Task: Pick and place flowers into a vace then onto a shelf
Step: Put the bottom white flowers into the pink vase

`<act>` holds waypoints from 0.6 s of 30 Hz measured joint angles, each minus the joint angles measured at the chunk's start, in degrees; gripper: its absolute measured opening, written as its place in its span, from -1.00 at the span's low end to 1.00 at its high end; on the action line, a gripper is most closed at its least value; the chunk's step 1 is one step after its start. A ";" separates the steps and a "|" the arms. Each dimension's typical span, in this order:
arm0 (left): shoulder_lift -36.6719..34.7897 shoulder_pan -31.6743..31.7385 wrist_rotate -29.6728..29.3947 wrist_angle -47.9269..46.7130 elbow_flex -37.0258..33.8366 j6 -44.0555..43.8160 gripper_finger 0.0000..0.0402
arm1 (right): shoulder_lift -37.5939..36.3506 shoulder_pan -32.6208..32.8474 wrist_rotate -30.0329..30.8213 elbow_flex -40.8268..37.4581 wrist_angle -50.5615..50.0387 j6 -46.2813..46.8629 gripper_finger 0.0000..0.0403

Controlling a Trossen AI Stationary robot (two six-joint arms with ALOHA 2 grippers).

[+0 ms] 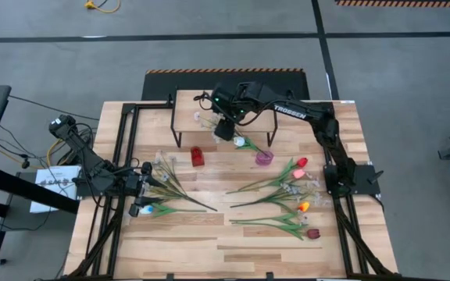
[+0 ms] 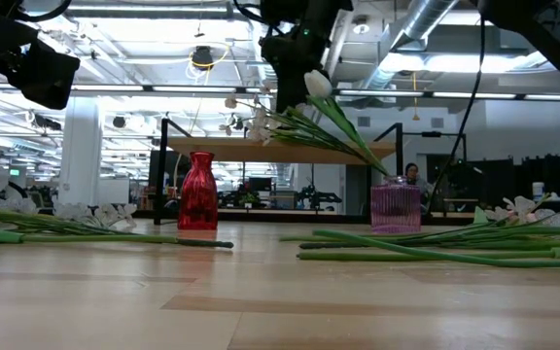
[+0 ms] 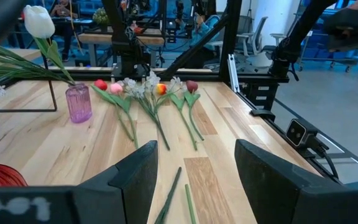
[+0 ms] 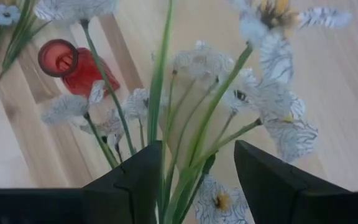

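Right gripper is closing on a bunch of flowers, up by the shelf with stems slanting into the purple vase. Looks like the stems are already in; next it needs the fingers closed on the flowers. Left gripper hangs open, empty, over the table's left side.

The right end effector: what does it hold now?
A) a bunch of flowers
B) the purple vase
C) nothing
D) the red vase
C: in the right wrist view the green stems of the flowers pass between the right end effector fingers, which have not yet closed on them.
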 joint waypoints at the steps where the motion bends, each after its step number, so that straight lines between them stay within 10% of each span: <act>1: 0.00 0.00 0.00 0.00 0.00 0.01 0.01 | 0.00 0.02 0.02 0.02 0.11 -0.35 -0.08; 18: 0.00 -0.02 -0.02 0.00 0.00 0.00 0.01 | 0.02 -0.33 0.57 0.02 -2.37 -1.46 -0.96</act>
